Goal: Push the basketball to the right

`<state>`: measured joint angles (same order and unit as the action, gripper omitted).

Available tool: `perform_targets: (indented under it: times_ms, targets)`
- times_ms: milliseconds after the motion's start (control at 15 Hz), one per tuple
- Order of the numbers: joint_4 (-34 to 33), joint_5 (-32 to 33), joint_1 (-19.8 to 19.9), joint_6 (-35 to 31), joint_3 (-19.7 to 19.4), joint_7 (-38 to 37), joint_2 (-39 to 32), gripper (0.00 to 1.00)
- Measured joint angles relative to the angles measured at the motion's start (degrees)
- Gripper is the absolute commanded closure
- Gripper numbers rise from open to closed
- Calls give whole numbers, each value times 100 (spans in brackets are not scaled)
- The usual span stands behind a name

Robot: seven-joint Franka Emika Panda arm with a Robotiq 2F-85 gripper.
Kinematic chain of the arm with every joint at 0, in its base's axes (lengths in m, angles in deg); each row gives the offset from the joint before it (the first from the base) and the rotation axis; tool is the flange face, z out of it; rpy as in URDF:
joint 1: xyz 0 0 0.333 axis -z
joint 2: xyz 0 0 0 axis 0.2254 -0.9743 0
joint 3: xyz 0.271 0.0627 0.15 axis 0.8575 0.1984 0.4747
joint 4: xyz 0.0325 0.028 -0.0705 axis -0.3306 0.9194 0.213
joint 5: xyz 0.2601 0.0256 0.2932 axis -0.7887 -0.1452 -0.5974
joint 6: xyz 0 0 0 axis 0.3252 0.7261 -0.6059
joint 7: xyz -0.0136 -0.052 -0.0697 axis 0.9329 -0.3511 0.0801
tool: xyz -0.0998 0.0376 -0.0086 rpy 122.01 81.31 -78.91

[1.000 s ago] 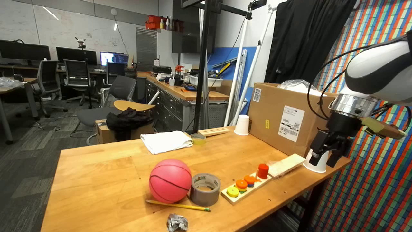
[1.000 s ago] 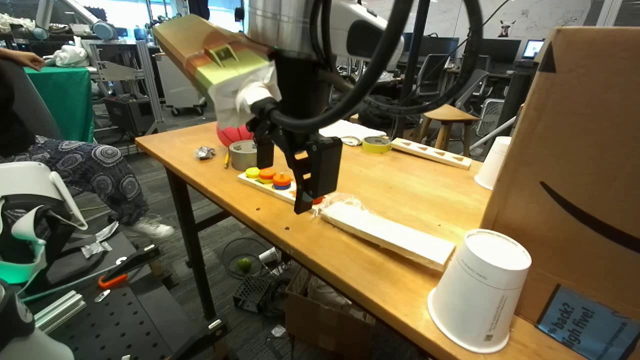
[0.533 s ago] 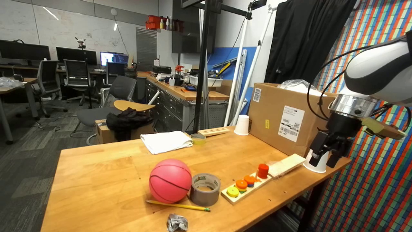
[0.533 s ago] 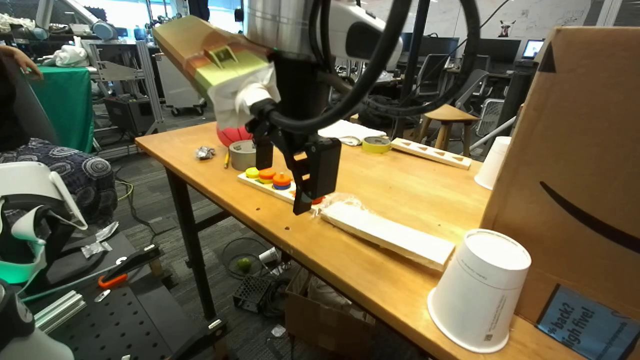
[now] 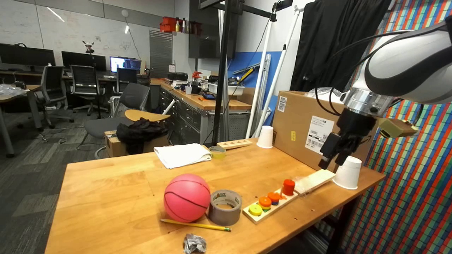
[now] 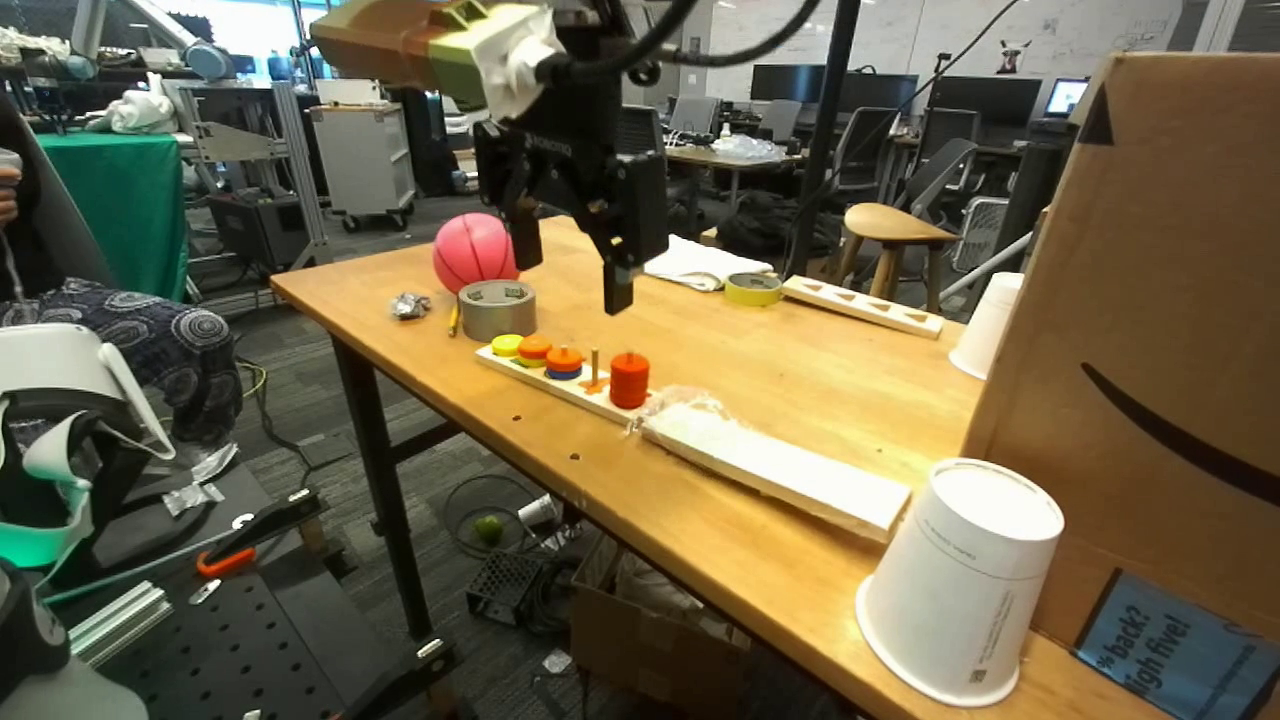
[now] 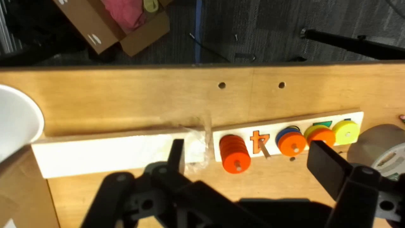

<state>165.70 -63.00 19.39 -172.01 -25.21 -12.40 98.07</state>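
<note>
The pinkish-red basketball (image 5: 187, 197) rests on the wooden table, touching or very near the grey tape roll (image 5: 225, 215). It also shows in an exterior view (image 6: 473, 252), its right edge close behind a gripper finger. The ball is out of the wrist view. My gripper (image 5: 332, 163) is open and empty, in the air near the cardboard box, well apart from the ball. In the wrist view the gripper (image 7: 247, 148) has its fingers wide apart above the peg board (image 7: 246, 131) with coloured discs; the tape roll (image 7: 367, 142) shows at the right edge.
A yellow pencil (image 5: 196, 224) and crumpled foil (image 5: 194, 243) lie by the ball. A plastic-wrapped board (image 5: 316, 180), white cups (image 5: 348, 173) and the cardboard box (image 5: 300, 123) stand near the arm. A white towel (image 5: 182, 155) and yellow tape (image 5: 217, 152) lie at the far edge.
My gripper has moved up and, in an exterior view, to the left, toward the table's middle. More of the basketball and the peg board now shows. The ball has not moved.
</note>
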Motion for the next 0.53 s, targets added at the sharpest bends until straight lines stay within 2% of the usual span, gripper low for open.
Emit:
perform_targets:
  times_ms: [200,533]
  targets:
    - [1,-145,-445,-198,369,-169,253,0]
    - [7,-783,-1549,-750,1206,-812,279,0]
